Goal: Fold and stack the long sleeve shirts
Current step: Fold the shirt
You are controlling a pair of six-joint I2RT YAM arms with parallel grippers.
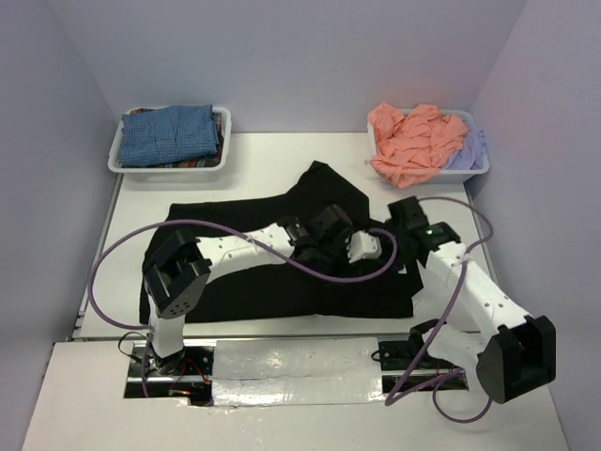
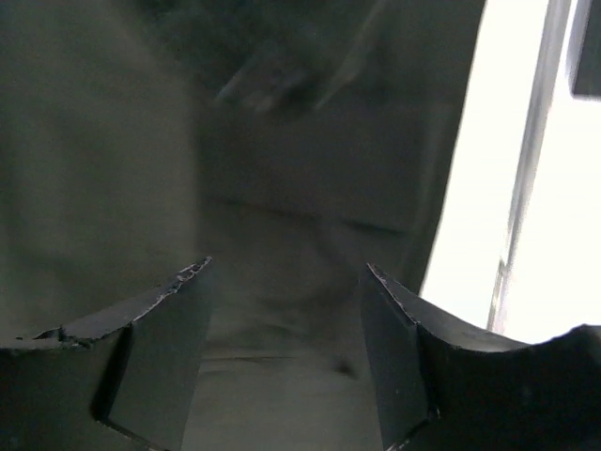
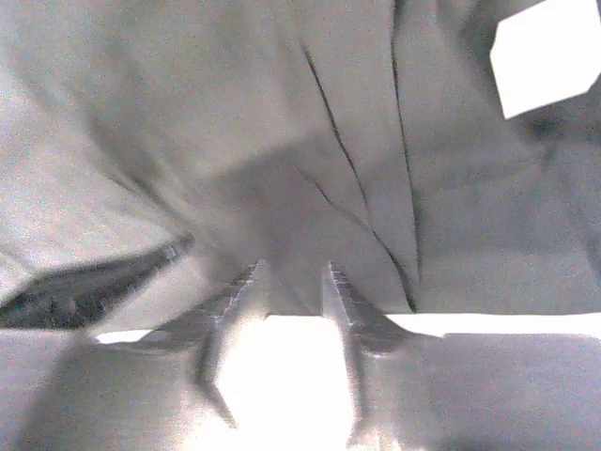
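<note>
Black shirt (image 1: 263, 282) spans table (image 1: 282, 155) centre; white bins (image 1: 115, 158) at far edge.

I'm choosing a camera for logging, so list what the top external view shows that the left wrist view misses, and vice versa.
Only top external: the blue-checked shirt in the left bin, the salmon-pink shirt in the right bin. Only left wrist: the left tool close up, jaws apart, nothing between. Both: the black shirt and white table.
</note>
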